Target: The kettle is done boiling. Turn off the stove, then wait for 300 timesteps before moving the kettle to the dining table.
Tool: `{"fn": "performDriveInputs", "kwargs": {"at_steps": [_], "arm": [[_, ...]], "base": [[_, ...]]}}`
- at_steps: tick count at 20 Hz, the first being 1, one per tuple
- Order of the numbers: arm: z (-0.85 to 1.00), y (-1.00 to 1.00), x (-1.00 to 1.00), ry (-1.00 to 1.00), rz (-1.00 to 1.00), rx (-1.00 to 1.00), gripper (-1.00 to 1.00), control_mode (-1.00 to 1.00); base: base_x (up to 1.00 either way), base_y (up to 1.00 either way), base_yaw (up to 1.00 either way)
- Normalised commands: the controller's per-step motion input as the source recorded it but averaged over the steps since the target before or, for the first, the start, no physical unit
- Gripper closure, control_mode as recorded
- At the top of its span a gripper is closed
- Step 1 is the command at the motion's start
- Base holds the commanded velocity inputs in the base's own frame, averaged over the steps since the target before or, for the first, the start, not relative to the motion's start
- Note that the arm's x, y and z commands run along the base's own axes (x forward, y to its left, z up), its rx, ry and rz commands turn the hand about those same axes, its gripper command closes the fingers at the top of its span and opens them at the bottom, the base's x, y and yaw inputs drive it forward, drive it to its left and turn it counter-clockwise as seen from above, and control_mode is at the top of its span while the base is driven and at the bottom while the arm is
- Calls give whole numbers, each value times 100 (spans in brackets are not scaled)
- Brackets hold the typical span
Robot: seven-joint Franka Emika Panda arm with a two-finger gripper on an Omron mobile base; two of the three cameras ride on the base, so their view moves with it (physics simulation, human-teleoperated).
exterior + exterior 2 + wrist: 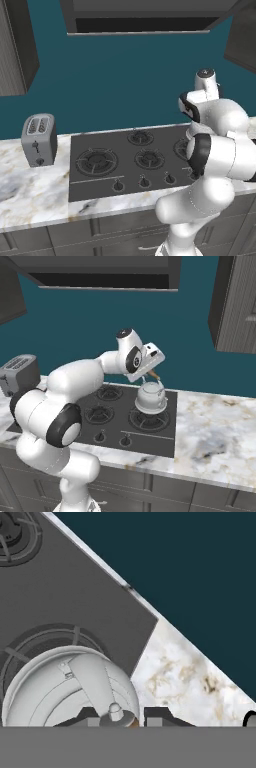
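The small whitish kettle (151, 397) is held up over the right burner of the dark stove (155, 437). My gripper (150, 377) comes down on it from above, shut on the handle at its top. In the hand view the kettle (70, 687) fills the lower left, and the two fingertips sit either side of its handle, with my gripper (122, 719) closed there. The stove (107, 145) and its row of black knobs (144, 181) show in the left base view, where my arm hides the kettle. The dining table is out of view.
A grey two-slot toaster (39, 140) stands on the marble counter (35, 195) left of the stove. More marble counter (215, 431) stretches to the right. A dark range hood (100, 271) hangs overhead, with tall dark cabinets (235, 306) at the sides.
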Motion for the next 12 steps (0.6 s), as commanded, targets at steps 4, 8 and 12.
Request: {"fn": "performDriveInputs", "kwargs": {"at_steps": [4,8,12], "arm": [[39,0,-43,0,-9,-4,100,-100],[39,0,-34,2,-8,-6,100,-100],[35,6,-6,1,-7,-5,100,-100]], "base": [[0,0,0],[0,0,0],[0,0,0]]}}
